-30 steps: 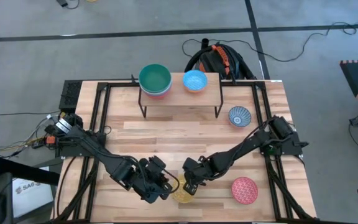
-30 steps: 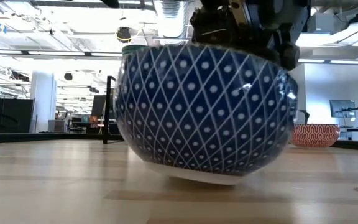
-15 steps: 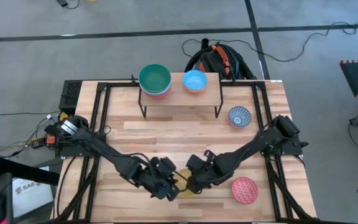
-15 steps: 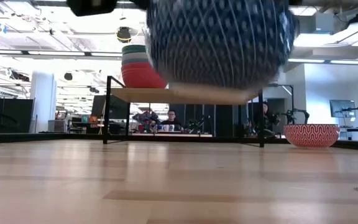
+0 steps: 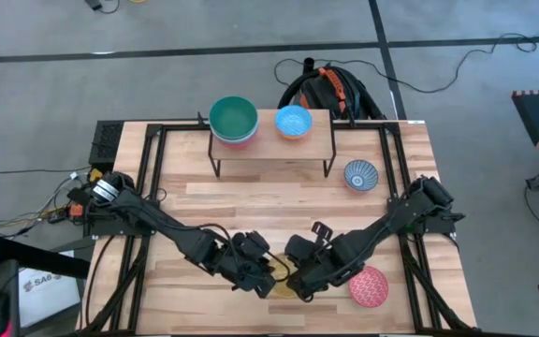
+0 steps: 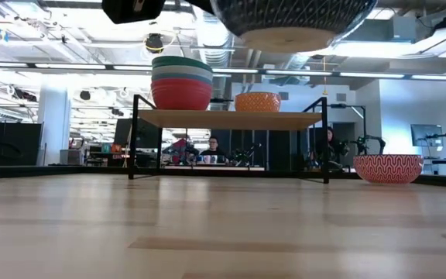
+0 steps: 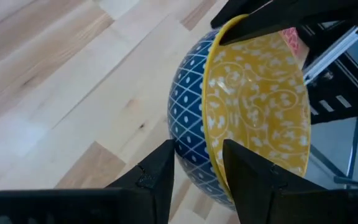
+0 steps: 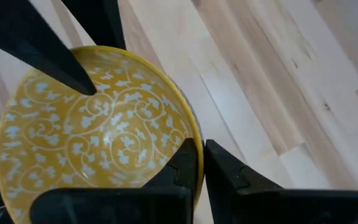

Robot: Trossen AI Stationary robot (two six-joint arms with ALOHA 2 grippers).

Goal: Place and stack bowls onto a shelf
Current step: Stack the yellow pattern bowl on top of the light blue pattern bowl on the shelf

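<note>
Item: yellow-lined bowl (image 5: pixel 277 279), lifted clear of the tabletop (image 5: pixel 251 197).

High view: both claws meet at it, shelf (image 5: pixel 274 137) well beyond. Low view: bowl now overhead, having risen. Wrist views: right claw (image 8: pixel 202 163) pinched on rim; left claw (image 7: pixel 197 165) straddles rim. Carry comes next.

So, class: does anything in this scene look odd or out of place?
No. The yellow bowl hangs in the air above the table, pinched at its rim by the right gripper only, with the left gripper still open around the rim. Nothing looks spilled or damaged.
</note>
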